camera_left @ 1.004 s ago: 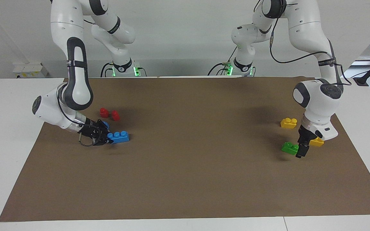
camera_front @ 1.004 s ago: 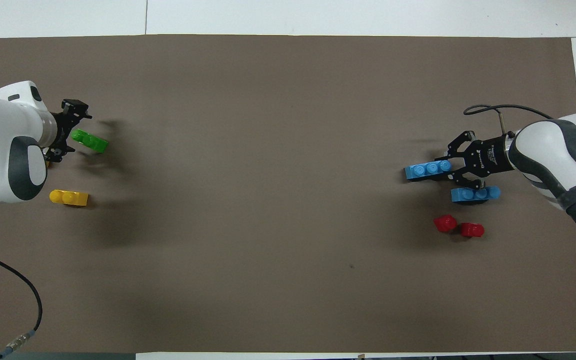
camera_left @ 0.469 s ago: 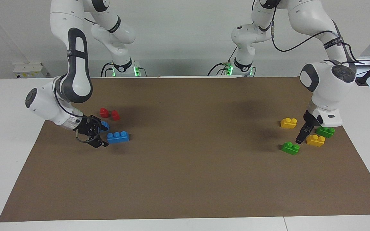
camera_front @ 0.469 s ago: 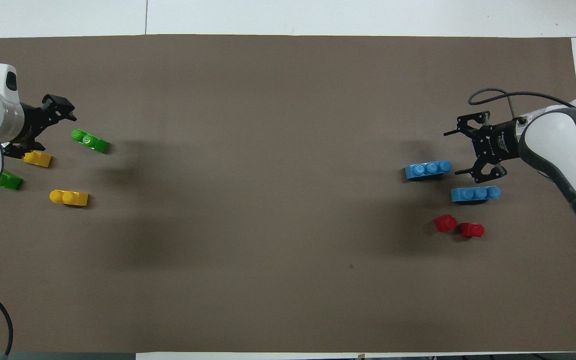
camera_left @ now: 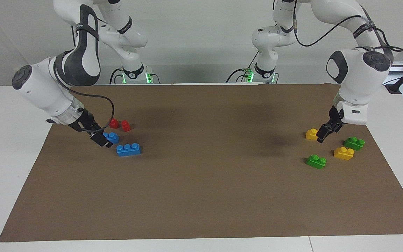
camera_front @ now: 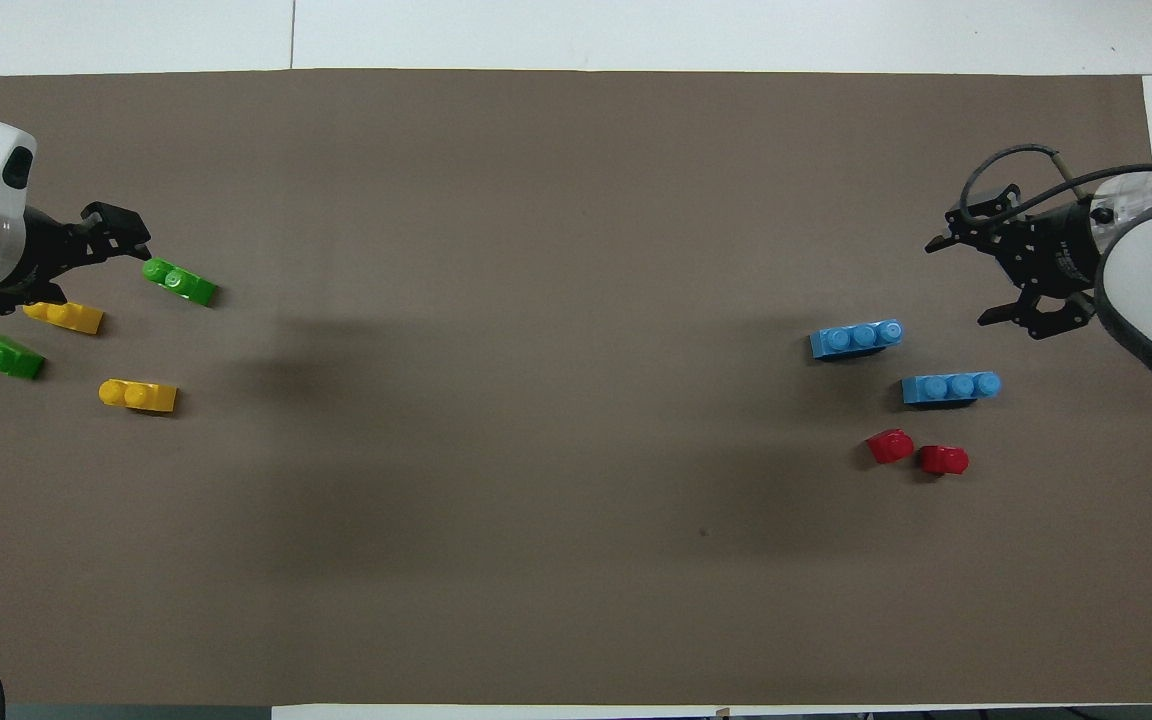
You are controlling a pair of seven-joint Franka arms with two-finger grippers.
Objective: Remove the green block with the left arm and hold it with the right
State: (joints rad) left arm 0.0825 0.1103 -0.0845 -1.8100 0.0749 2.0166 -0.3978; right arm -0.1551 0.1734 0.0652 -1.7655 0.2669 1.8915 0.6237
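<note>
The brown mat (camera_left: 201, 196) covers most of the table. In the overhead view, the left arm (camera_left: 357, 66) comes in at nine o'clock and the right arm (camera_left: 47, 87) at three o'clock.

The left gripper (camera_front: 86, 262) hangs in the air with its jaws spread, holding nothing, over the mat beside the bricks at its end. The right gripper (camera_front: 998, 280) is likewise raised, jaws wide and empty, over the mat at about one o'clock from the two blue bricks (camera_front: 856, 339).

One green block (camera_front: 179, 282) lies on the mat just off the left gripper's tips, at about four o'clock from them, untouched. The second green block (camera_front: 4, 356) lies near the mat's edge, closer to it than the two yellow bricks (camera_front: 138, 395). Two red pieces (camera_front: 917, 452) sit at six o'clock from the blue bricks.
</note>
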